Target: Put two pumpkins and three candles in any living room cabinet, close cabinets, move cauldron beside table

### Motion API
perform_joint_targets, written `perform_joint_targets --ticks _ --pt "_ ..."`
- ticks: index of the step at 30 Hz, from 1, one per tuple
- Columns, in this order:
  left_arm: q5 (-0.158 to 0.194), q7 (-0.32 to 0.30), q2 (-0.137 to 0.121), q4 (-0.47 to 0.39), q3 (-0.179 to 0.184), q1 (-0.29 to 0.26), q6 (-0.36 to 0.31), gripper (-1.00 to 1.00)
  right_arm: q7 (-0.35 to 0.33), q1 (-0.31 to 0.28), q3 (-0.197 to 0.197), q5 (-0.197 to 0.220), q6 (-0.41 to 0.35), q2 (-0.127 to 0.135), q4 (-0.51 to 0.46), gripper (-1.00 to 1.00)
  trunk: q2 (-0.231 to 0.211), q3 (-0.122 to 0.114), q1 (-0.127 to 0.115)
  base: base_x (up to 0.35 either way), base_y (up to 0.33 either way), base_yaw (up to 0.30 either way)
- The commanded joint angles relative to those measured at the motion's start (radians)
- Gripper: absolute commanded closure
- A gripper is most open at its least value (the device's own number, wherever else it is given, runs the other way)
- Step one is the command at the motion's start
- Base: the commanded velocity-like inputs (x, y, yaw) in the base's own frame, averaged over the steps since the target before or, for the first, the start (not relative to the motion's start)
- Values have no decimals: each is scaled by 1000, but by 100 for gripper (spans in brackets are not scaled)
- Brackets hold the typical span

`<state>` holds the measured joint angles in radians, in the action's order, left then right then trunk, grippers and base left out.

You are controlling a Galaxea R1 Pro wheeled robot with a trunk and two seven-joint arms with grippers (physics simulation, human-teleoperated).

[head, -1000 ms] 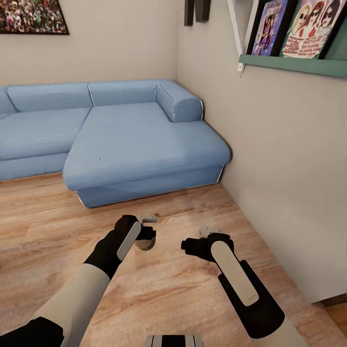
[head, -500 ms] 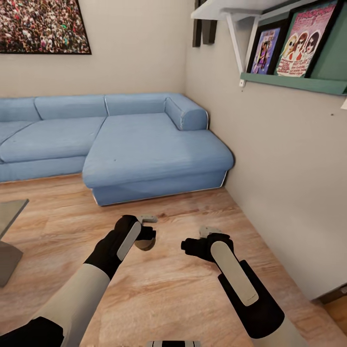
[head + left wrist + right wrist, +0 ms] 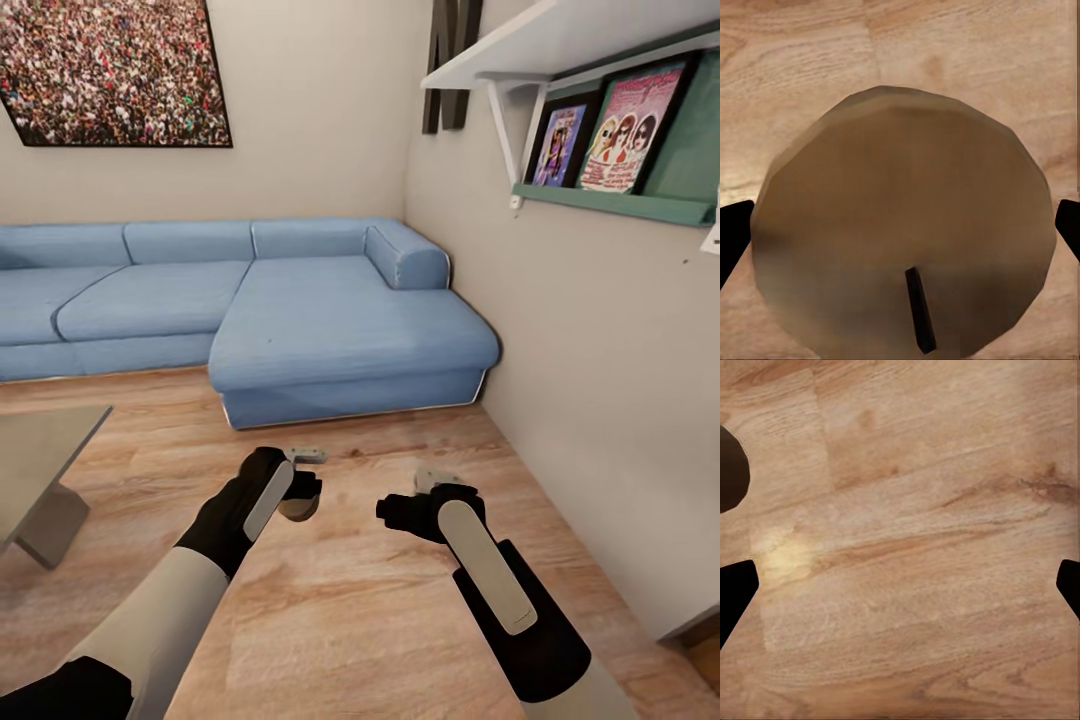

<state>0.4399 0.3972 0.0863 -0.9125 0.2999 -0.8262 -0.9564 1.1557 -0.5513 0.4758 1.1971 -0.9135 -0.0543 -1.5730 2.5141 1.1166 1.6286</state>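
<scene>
Camera has swung left since earlier frames: sofa (image 3: 300,320) sits further right in picture, grey low table (image 3: 45,465) now at left edge; arms unchanged. Left gripper (image 3: 300,490) grasps candle (image 3: 298,505), fingers clamped on its sides above wood floor (image 3: 350,600). Left wrist view adds candle's pale top (image 3: 900,240) with dark wick. Right gripper (image 3: 425,495) holds nothing; right wrist view shows fingers (image 3: 735,592) spread wide over bare floor. Wall shelf (image 3: 620,200) with framed pictures at right, poster (image 3: 110,70) above sofa.

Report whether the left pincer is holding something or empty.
Holding something. In the left wrist view a pale candle with a dark wick sits between the left pincer's fingertips; the head view shows it at the pincer above the wood floor.
</scene>
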Motion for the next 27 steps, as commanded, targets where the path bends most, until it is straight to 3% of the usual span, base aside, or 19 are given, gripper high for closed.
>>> perform_joint_targets --ticks 1,19,27 --pt "10 11 0 -1 2 -1 -2 100 10 -1 0 8 -7 0 -1 -100 0 -3 -1 -325 0 5" --pt "10 14 0 -1 4 -1 -2 100 10 -1 0 9 -7 -1 -1 -100 -4 -78 -9 -253 0 1" --pt "10 31 0 0 4 -1 -2 100 10 -1 1 9 -7 -2 -1 -100 -6 -109 -13 -123 0 0"
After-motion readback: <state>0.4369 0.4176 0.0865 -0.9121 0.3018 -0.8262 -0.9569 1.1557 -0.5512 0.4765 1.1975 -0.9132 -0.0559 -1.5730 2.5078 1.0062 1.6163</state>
